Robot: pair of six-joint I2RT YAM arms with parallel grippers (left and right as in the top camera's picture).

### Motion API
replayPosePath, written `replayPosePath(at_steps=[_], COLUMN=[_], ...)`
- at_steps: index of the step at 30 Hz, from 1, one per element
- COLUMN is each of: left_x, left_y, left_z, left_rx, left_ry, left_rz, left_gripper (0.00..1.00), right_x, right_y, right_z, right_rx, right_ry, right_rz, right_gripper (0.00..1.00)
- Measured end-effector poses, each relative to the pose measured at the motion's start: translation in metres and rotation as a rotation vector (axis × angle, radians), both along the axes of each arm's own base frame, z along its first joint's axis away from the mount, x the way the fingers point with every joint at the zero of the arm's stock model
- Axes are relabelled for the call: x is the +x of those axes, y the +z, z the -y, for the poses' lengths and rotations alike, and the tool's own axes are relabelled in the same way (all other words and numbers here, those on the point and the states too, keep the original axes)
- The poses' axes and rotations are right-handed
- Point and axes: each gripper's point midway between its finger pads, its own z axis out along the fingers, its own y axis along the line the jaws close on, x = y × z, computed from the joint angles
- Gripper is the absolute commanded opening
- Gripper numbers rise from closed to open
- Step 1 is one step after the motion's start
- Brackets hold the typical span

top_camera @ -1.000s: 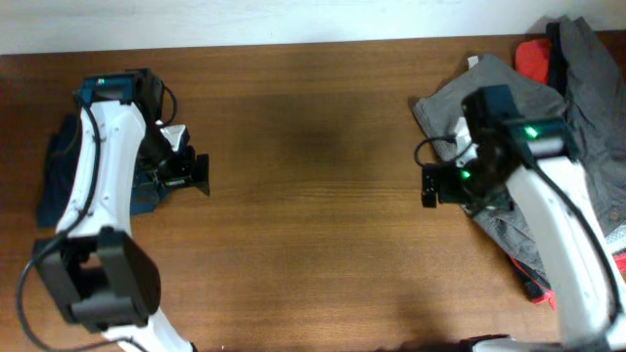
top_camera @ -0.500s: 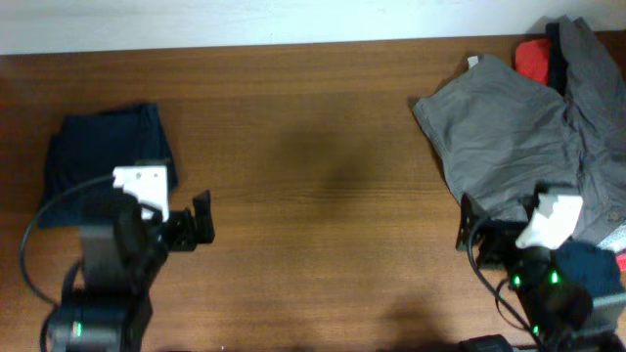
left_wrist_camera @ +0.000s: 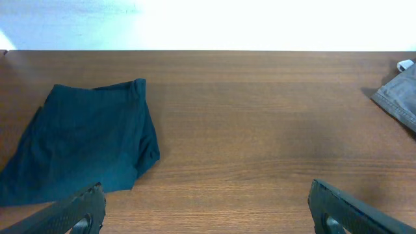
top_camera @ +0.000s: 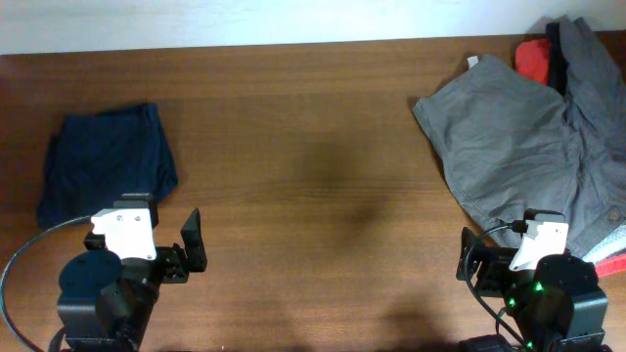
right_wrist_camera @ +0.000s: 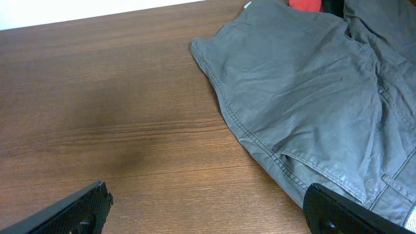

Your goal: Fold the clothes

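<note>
Left claw (left_wrist_camera: 208, 220) is held high over the near edge of the surface (top_camera: 313, 147), its two dark fingers (left_wrist_camera: 73, 213) spread wide at the bottom corners of the left wrist view with nothing between them. Right claw (right_wrist_camera: 208, 214) is set the same way at the near edge on the other side, fingers (right_wrist_camera: 351, 211) wide apart and empty. From overhead both arms are drawn back close to their bases, the left claw (top_camera: 188, 252) and right claw (top_camera: 477, 264) well apart from each other, with bare brown wood between them.

Beyond the left claw lie the navy shorts (left_wrist_camera: 84, 143), folded into a compact flat shape on the left part of the surface, waistband edge toward the far side. Beyond the right claw the grey shorts (right_wrist_camera: 305, 84) lie spread open and rumpled, one hem reaching down close to the right arm. Farther back, at the far right corner, a red-orange piece (top_camera: 533, 59) shows beside a darker grey garment (top_camera: 592, 88) that overlaps the grey shorts' right side.
</note>
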Motion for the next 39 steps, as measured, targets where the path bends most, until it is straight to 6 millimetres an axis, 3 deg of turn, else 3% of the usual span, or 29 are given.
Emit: replayPosePath(at_steps=[10, 16, 23, 26, 33, 36, 39], left_x=[0.0, 0.0, 0.0, 0.0, 0.0, 0.0, 0.0], left_y=[0.0, 0.0, -0.002, -0.002, -0.003, -0.002, -0.002], left_z=[0.0, 0.0, 0.0, 0.0, 0.0, 0.0, 0.0], left_rx=[0.0, 0.0, 0.001, 0.001, 0.001, 0.001, 0.001], left_ry=[0.0, 0.0, 0.0, 0.0, 0.0, 0.0, 0.0], left_rz=[-0.001, -0.001, -0.007, -0.008, -0.008, -0.008, -0.008], left_gripper=[0.99, 0.99, 0.99, 0.99, 0.99, 0.99, 0.99], right_x=[-0.009, -0.011, 0.001, 0.019, 0.047, 0.057, 0.06], right_y=[0.0, 0.019, -0.011, -0.025, -0.036, -0.05, -0.077], right_z=[0.001, -0.002, -0.012, -0.014, -0.01, -0.01, -0.011], right_rx=[0.001, -0.039, -0.082, -0.09, -0.099, -0.098, -0.099], right_ry=[0.002, 0.058, 0.135, 0.135, 0.097, 0.093, 0.1], right_rz=[0.006, 0.203, 0.401, 0.434, 0.574, 0.622, 0.559], right_gripper=[0.99, 0.99, 0.99, 0.99, 0.99, 0.98, 0.99])
